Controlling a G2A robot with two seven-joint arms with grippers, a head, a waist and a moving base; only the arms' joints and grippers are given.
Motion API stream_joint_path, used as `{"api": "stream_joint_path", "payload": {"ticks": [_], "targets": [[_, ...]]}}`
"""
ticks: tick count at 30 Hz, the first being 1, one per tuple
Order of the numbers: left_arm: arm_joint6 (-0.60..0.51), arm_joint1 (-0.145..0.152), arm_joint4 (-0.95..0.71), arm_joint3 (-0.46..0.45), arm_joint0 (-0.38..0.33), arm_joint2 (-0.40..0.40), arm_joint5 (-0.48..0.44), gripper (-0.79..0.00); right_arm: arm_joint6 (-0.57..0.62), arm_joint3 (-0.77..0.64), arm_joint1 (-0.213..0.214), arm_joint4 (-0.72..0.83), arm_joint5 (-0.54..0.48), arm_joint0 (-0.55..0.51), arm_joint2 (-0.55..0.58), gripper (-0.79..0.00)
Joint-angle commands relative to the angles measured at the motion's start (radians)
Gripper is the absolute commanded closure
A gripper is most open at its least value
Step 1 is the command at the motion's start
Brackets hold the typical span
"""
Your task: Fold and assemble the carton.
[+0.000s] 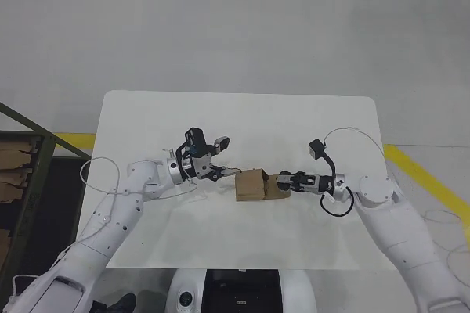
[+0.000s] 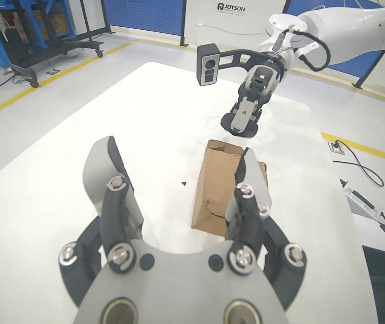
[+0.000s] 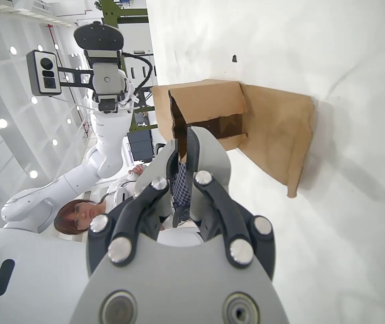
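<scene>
Cardboard carton (image 1: 251, 185), R tool (image 3: 183, 139) nearly shut on nothing

The left gripper (image 2: 179, 150) hangs with its fingers spread wide. The right gripper (image 3: 183, 144), opposite it, is nearly shut on nothing, close to the brown cardboard carton (image 3: 199, 99).

We find readable print on two wall panels (image 2: 145, 11), one blue and one white, in the room beyond the table (image 2: 78, 129). Each carries a short brand word with a small logo before it. The white panel also bears fine print, too small for us to read.
</scene>
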Motion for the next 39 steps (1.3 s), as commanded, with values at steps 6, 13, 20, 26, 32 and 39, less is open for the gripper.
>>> {"api": "stream_joint_path", "payload": {"ticks": [6,13,20,26,32,39], "targets": [[-0.007,0.01,0.001,-0.019,0.028,-0.041,0.001,-0.631,0.002,0.032,-0.021,-0.024,0.009,0.059,-0.062,-0.052],[-0.009,0.014,-0.003,-0.033,0.044,-0.061,0.005,-0.653,0.012,0.025,-0.033,-0.058,0.024,0.088,-0.104,-0.062],[-0.011,0.016,-0.005,-0.039,0.049,-0.071,0.003,-0.656,0.003,-0.011,-0.032,-0.078,0.033,0.086,-0.101,-0.089],[-0.011,0.015,-0.009,-0.035,0.049,-0.073,0.001,-0.668,0.018,-0.07,-0.022,-0.097,0.041,0.069,-0.082,-0.102],[-0.005,0.014,-0.009,-0.03,0.046,-0.074,0.004,-0.674,0.023,-0.098,-0.02,-0.122,0.066,0.067,-0.089,-0.105],[0.007,0.017,-0.003,-0.028,0.055,-0.091,0.003,-0.668,0.019,-0.074,-0.031,-0.127,0.08,0.093,-0.116,-0.108]]}}
